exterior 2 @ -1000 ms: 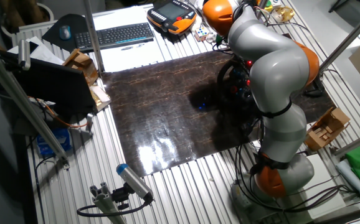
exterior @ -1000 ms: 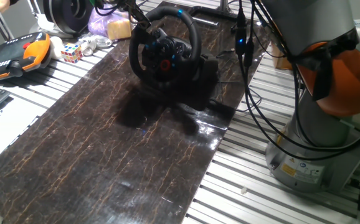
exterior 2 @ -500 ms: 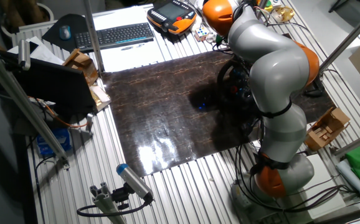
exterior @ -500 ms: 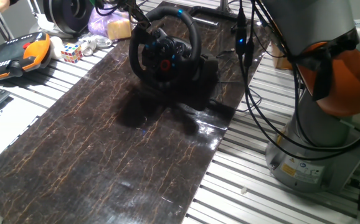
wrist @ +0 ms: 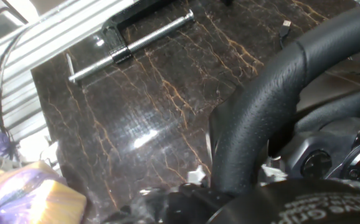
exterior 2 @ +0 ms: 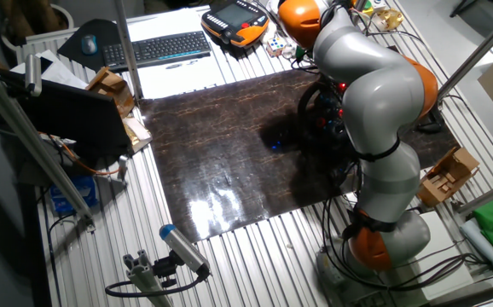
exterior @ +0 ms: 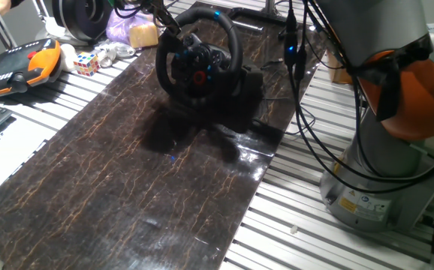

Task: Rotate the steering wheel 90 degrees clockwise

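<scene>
The black steering wheel (exterior: 198, 64) stands upright on its bulky base at the far end of the dark marbled board (exterior: 127, 187), its red hub button (exterior: 200, 76) facing the camera. My gripper (exterior: 173, 31) is at the rim's upper left, its thin dark fingers loosely around the rim. In the hand view the thick rim (wrist: 261, 112) runs down between dark finger parts at the bottom edge, with hub buttons to the right. In the other fixed view the wheel (exterior 2: 319, 111) is mostly hidden behind the arm.
An orange teach pendant (exterior: 22, 64), a Rubik's cube (exterior: 85, 63), a black spool ring (exterior: 82, 19), a purple bag (exterior: 123, 28) and a yellow sponge (exterior: 143, 34) lie left of the wheel. Cables (exterior: 296, 52) hang on the right by the robot base (exterior: 382, 150). A metal rod (wrist: 130, 43) lies behind.
</scene>
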Robot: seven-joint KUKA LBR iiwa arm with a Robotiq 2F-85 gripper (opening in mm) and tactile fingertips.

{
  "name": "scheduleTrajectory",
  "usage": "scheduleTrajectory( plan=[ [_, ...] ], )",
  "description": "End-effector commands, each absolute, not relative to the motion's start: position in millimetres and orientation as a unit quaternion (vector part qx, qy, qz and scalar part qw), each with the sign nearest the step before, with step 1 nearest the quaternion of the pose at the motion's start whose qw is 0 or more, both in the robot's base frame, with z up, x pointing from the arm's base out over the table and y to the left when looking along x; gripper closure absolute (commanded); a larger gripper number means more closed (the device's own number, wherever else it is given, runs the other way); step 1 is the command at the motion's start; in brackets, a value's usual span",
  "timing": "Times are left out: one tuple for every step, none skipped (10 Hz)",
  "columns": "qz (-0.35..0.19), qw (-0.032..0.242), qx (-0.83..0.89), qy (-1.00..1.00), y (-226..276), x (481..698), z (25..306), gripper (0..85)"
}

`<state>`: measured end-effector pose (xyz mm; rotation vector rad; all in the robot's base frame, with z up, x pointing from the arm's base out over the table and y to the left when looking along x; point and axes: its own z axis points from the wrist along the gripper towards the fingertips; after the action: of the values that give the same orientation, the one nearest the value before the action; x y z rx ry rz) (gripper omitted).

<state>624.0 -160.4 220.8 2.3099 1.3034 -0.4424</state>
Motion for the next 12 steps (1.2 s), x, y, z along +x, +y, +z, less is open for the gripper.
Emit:
scheduleTrajectory(
  plan=[
    [-0.161,0.224,0.837,0.472,-159.2,624.9,218.8,24.0],
    [-0.16,0.22,0.837,0.475,-158.3,625.5,218.0,23.7],
    [-0.16,0.217,0.837,0.477,-158.1,626.1,217.4,23.7],
    [-0.162,0.215,0.836,0.478,-158.9,625.5,218.1,23.7],
    [-0.163,0.216,0.836,0.478,-160.0,624.3,219.4,24.0],
    [-0.164,0.217,0.836,0.476,-160.5,624.0,219.5,24.0],
    [-0.163,0.22,0.836,0.475,-161.3,623.9,219.2,24.0],
    [-0.157,0.222,0.838,0.474,-162.3,624.0,218.7,24.3],
    [-0.153,0.229,0.839,0.468,-163.6,623.7,218.7,24.0],
    [-0.153,0.24,0.845,0.453,-164.6,623.4,219.0,23.7],
    [-0.163,0.237,0.847,0.447,-166.2,622.5,219.2,28.3],
    [-0.174,0.238,0.85,0.436,-167.8,621.6,219.2,33.7]
  ],
)
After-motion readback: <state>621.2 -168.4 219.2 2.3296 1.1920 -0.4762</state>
